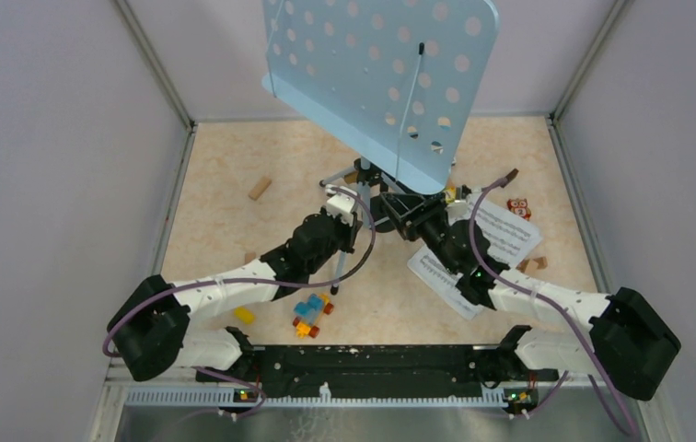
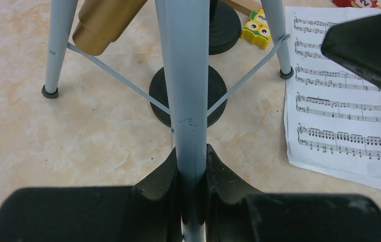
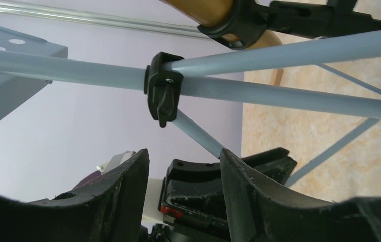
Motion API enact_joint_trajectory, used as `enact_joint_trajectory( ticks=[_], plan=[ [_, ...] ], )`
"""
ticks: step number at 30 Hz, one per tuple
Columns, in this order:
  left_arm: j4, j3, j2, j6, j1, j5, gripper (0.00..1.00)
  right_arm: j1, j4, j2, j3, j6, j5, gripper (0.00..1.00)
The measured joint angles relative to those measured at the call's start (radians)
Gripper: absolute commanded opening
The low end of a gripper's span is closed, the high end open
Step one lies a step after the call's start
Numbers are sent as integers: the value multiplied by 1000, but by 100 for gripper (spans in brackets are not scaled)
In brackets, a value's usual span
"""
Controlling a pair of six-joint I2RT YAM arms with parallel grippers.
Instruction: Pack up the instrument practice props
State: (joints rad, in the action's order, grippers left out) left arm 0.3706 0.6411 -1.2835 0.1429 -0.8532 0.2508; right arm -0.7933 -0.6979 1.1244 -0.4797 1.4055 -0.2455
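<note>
The pale-blue perforated music rack (image 1: 381, 74) stands tilted at the back centre on its tripod. My left gripper (image 1: 349, 207) is shut on one pale-blue tripod leg (image 2: 187, 101), low down, shown in the left wrist view (image 2: 193, 154). My right gripper (image 1: 401, 212) is open just beside the stand, its jaws (image 3: 184, 151) below the black collar (image 3: 163, 88) on the pole and touching nothing. A gold microphone (image 2: 103, 25) sits in a black holder; two black round bases (image 2: 161, 96) (image 2: 226, 27) stand behind the leg. White sheet-music pages (image 1: 505, 235) (image 1: 441, 276) lie on the right. The blue microphone is out of view.
A colourful toy-block car (image 1: 310, 313) and a yellow block (image 1: 244, 315) lie near the front. Wooden blocks (image 1: 259, 189) (image 1: 533, 264) lie on the floor. An orange owl figure (image 1: 518, 208) and a yellow owl figure (image 2: 257, 30) sit by the sheets. Walls enclose the table.
</note>
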Motion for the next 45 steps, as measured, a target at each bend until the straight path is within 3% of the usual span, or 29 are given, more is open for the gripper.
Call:
enact_joint_trajectory(
  ticks=[5, 12, 27, 32, 35, 45],
  plan=[
    [3, 0, -2, 21, 5, -35, 0, 0, -33, 42, -43, -11, -16, 52],
    [22, 0, -12, 39, 5, -44, 0, 2, -63, 43, -60, -23, -79, 35],
    [26, -2, -13, 33, 5, -48, 0, 77, -64, 154, -113, 26, 23, 32],
    [14, 5, -13, 20, 5, -57, 0, 78, -90, 183, -131, 37, 56, 18],
    [14, 5, -13, 18, 5, -60, 0, 81, -109, 187, -131, 39, 67, 0],
    [13, 5, -13, -15, 10, -59, 0, 90, -122, 200, -142, -77, 110, 0]
  ],
)
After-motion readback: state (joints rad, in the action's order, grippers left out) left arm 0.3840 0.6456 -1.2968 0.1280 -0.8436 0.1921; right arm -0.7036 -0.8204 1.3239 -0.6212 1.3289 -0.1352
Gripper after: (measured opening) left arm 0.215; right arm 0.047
